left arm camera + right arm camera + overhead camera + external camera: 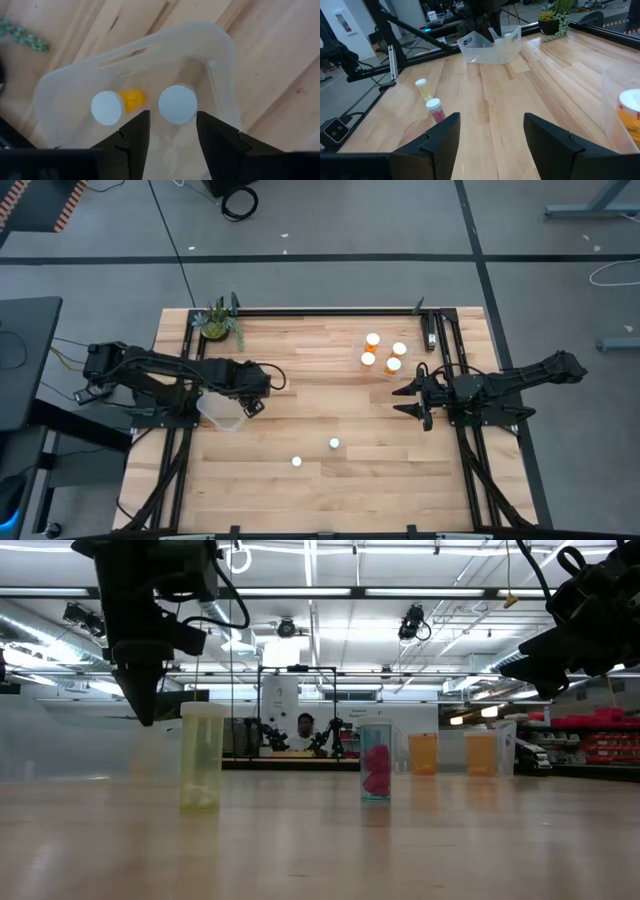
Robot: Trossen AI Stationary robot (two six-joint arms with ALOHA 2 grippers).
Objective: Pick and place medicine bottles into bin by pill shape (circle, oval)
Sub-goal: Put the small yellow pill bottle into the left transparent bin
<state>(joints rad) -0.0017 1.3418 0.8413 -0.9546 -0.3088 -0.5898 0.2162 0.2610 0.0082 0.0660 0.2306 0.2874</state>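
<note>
A clear plastic bin (220,55) lies on the table's left half and holds two white-capped medicine bottles. One (177,103) stands cap up, the other (106,107) shows an orange body beside it. My left gripper (172,135) points down over this bin (222,414), open, its fingers on either side of and above the upright bottle. Two loose bottles stand near the table's middle: a yellow one (422,88) and a pink one (435,111). My right gripper (410,398) waits open at the right, holding nothing.
A second clear bin (362,340) at the far right holds several orange bottles with white caps (384,352). A small potted plant (218,322) stands at the far left corner. Bare wood lies between the two bins and along the near edge.
</note>
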